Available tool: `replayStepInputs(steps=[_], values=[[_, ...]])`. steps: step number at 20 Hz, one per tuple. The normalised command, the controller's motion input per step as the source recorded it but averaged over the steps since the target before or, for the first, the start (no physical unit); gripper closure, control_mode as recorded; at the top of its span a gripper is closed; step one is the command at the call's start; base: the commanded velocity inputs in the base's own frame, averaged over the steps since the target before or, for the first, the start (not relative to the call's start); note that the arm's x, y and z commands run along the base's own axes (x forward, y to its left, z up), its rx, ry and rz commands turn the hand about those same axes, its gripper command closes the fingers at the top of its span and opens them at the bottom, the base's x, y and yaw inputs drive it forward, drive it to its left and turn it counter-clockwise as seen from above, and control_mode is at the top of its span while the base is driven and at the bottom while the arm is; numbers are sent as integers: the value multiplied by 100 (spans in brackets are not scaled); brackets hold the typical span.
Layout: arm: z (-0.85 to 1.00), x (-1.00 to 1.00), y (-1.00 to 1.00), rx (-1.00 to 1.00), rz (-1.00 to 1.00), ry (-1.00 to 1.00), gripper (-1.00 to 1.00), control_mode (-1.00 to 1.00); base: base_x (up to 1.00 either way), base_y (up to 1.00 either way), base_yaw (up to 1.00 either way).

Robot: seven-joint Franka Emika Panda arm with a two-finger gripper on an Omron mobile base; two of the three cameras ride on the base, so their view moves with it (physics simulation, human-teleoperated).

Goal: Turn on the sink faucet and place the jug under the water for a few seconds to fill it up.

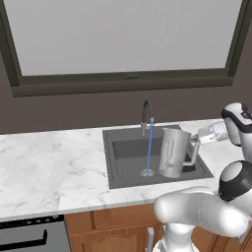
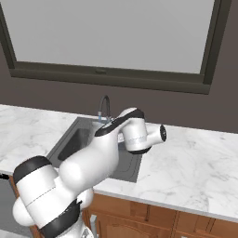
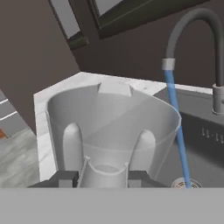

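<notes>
The sink faucet (image 1: 146, 115) runs, and a thin blue stream of water (image 1: 149, 147) drops straight onto the drain (image 1: 146, 173) of the dark sink (image 1: 123, 147). The translucent grey jug (image 1: 173, 152) is held slightly tilted over the basin, just right of the stream. In the hand view the water (image 3: 177, 118) passes outside the rim of the jug (image 3: 113, 118), from the faucet (image 3: 192, 22) down to the drain (image 3: 181, 183). My gripper (image 3: 103, 177) is shut on the jug's loop handle. From the left base view the gripper (image 1: 198, 141) reaches in from the right.
White marble counter (image 1: 49, 167) runs on both sides of the sink, with more counter (image 2: 195, 167) to its right. A dark wall and a large window (image 1: 123, 34) rise behind. Wooden cabinets (image 1: 113, 224) and a dark appliance front (image 1: 29, 238) lie below.
</notes>
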Motion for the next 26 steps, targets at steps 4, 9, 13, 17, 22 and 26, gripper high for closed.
replayStepInputs(steps=[4,9,13,17,22,26], values=[[0,28,-34,0,-2,15,100,-100,0,0,0],[0,28,-29,0,0,9,100,-100,0,0,0],[-4,21,-5,-2,0,1,100,-100,0,0,0],[-19,0,11,-12,0,0,100,-100,0,0,0],[-33,19,11,-13,-4,-1,100,-100,0,0,0],[-9,21,0,-8,-10,-1,100,-100,0,0,0]])
